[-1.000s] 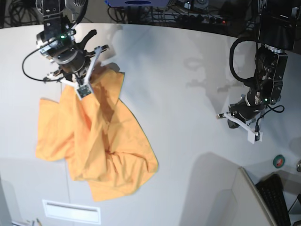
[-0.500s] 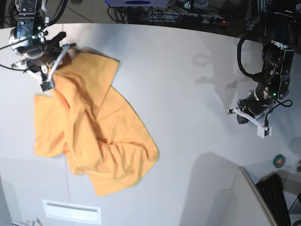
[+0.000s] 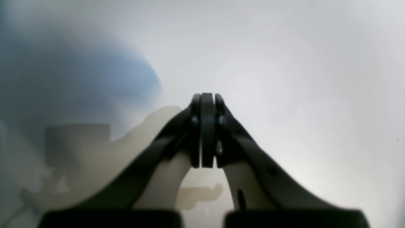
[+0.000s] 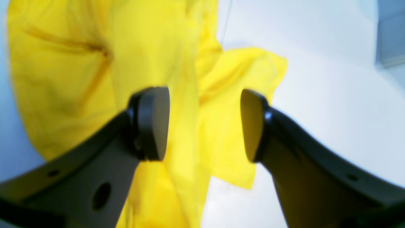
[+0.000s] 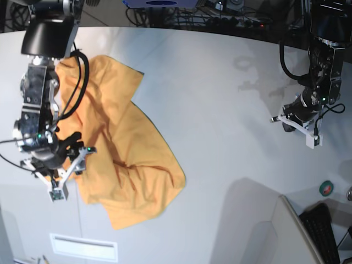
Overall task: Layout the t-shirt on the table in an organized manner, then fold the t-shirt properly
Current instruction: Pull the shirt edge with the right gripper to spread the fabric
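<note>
The right tool (image 4: 204, 123) stands wide open above the shirt (image 5: 118, 148), holding nothing; cloth shows between and below its pads but does not touch them. The left tool (image 3: 207, 129) is pressed fully shut and empty, hanging over the bare surface (image 5: 220, 99) well apart from the shirt. The shirt lies on the robot's right side of the surface, bunched, with diagonal folds and overlapping layers, no print showing. Judging by this, the layout is unfinished: the shirt needs spreading flat, sleeves and hem squared, and folding has not begun.
</note>
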You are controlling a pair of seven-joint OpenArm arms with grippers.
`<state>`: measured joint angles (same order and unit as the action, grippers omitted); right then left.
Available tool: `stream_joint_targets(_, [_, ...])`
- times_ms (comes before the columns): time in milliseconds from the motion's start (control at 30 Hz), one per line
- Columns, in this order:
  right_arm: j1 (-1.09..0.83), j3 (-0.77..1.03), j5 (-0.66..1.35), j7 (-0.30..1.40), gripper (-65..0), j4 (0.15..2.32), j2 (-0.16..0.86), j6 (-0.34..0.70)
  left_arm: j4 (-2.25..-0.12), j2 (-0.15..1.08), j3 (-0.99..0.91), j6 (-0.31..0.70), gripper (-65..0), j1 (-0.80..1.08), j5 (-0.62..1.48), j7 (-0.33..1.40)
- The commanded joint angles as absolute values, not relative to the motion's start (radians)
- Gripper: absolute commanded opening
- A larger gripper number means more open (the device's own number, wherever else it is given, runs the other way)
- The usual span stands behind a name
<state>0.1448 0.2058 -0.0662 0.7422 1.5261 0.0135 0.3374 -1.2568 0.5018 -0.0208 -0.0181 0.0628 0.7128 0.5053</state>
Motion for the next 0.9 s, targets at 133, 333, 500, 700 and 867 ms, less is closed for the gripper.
stream_joint_targets(133, [0.34, 0.205, 0.13, 0.705, -30.3, 1.282, 0.056, 0.34, -1.271, 0.519, -0.028, -0.013, -65.0, 0.061, 0.717, 0.489])
stream_joint_targets(333, [0.449, 0.202, 0.168, 0.585, -30.5, 0.986, 0.084, 0.332, -1.271, 0.519, -0.028, -0.013, -65.0, 0.068, 0.717, 0.489])
stream_joint_targets(500, [0.441, 0.196, 0.168, 0.581, -30.8, 0.96, 0.079, 0.338, -1.271, 0.519, -0.028, -0.013, -65.0, 0.07, 0.717, 0.489])
stream_joint_targets(700, [0.403, 0.196, 0.171, 0.579, -51.2, 0.993, 0.054, 0.338, -1.271, 0.519, -0.028, -0.013, -65.0, 0.065, 0.717, 0.489])
stream_joint_targets(867, [0.378, 0.197, 0.173, 0.618, -65.0, 1.066, 0.027, 0.34, -1.27, 0.519, -0.028, -0.013, -65.0, 0.065, 0.717, 0.489])
